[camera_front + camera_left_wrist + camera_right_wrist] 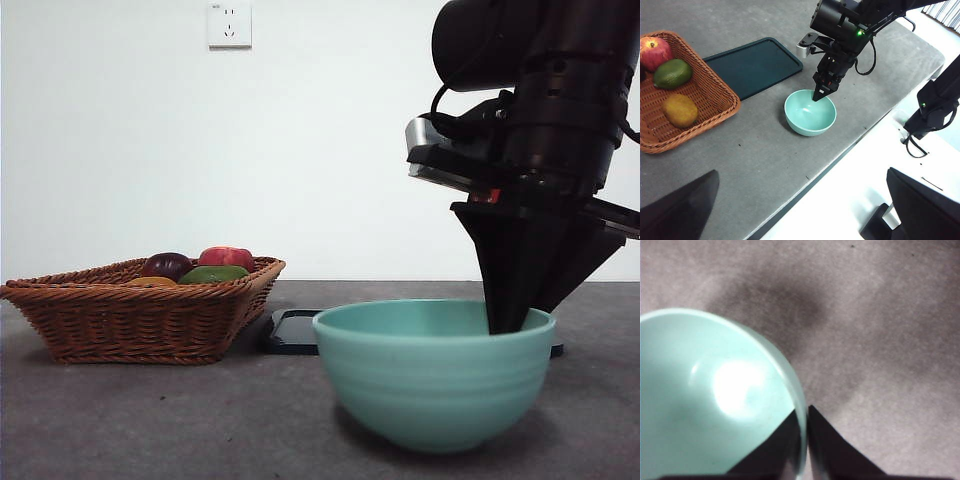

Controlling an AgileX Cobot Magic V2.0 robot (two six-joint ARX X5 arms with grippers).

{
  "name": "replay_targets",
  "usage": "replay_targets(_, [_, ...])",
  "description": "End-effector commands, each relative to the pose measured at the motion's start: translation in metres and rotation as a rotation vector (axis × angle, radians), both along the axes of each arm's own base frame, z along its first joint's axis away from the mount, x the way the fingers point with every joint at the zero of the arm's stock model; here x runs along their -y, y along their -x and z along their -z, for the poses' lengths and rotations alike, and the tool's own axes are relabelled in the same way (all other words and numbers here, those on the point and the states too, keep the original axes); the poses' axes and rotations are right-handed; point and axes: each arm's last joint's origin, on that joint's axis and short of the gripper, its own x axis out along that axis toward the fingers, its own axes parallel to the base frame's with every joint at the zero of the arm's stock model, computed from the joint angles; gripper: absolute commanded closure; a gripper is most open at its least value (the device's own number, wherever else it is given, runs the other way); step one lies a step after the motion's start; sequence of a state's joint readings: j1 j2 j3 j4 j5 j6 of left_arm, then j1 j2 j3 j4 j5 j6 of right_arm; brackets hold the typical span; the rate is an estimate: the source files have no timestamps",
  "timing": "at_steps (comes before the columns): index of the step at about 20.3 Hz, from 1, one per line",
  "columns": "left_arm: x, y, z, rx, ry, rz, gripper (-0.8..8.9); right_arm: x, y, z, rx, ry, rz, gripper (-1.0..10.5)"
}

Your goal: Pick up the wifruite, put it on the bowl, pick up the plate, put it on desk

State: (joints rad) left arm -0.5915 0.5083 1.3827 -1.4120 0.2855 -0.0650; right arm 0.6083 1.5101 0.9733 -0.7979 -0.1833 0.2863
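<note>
Front view: showing a dark arm coming down from upper right, right end effector (508,325) dipping over the bowl (433,375) rim.
Right end effector: straddling the bowl's wall, one jaw inside, one outside, closed onto the rim.
Bowl: sitting upright on the tabletop (150,420), mint-teal, looking empty inside in both wrist views.
Left end effector (800,220): hanging high above the tabletop's near edge, well apart from the bowl, jaws standing wide apart, gripping nothing.
Wifruite (680,110): lying in the basket (715,95), orange-brown, near the green fruit (672,73).
Basket: sitting on the tabletop, well apart from the bowl, also carrying a red apple (655,52) and a dark purple fruit (167,265).
Tray (755,65): lying flat, dark, between basket and bowl, just behind both.
Wall socket (229,24): showing on the white wall behind.
</note>
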Motion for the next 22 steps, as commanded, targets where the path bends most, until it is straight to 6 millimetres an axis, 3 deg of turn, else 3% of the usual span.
replay_targets(1, [-0.002,0.002,-0.002,0.012,-0.004,0.012,2.82,-0.005,-0.002,0.003,-0.009,0.004,0.008,7.3])
replay_targets(4, [-0.002,0.002,-0.002,0.012,-0.004,0.013,2.82,-0.003,-0.002,0.003,0.013,0.036,0.040,5.1])
replay_targets(7, [-0.002,0.002,-0.002,0.012,-0.005,0.013,2.82,-0.001,0.000,-0.004,0.030,0.030,0.042,4.8])
replay_targets(11, [-0.002,0.002,-0.002,0.013,-0.005,0.013,2.82,0.011,0.018,-0.036,0.094,-0.016,0.042,4.2])
replay_targets(13, [-0.002,0.002,-0.002,0.019,-0.009,0.017,2.82,0.023,0.034,-0.057,0.134,-0.044,0.044,3.4])
replay_targets(17, [-0.002,0.002,-0.002,0.023,-0.010,0.019,2.82,0.056,0.081,-0.096,0.221,-0.114,0.052,3.4])
replay_targets(22, [-0.001,0.002,-0.003,0.028,-0.008,0.019,2.82,0.101,0.145,-0.122,0.332,-0.199,0.054,3.4])
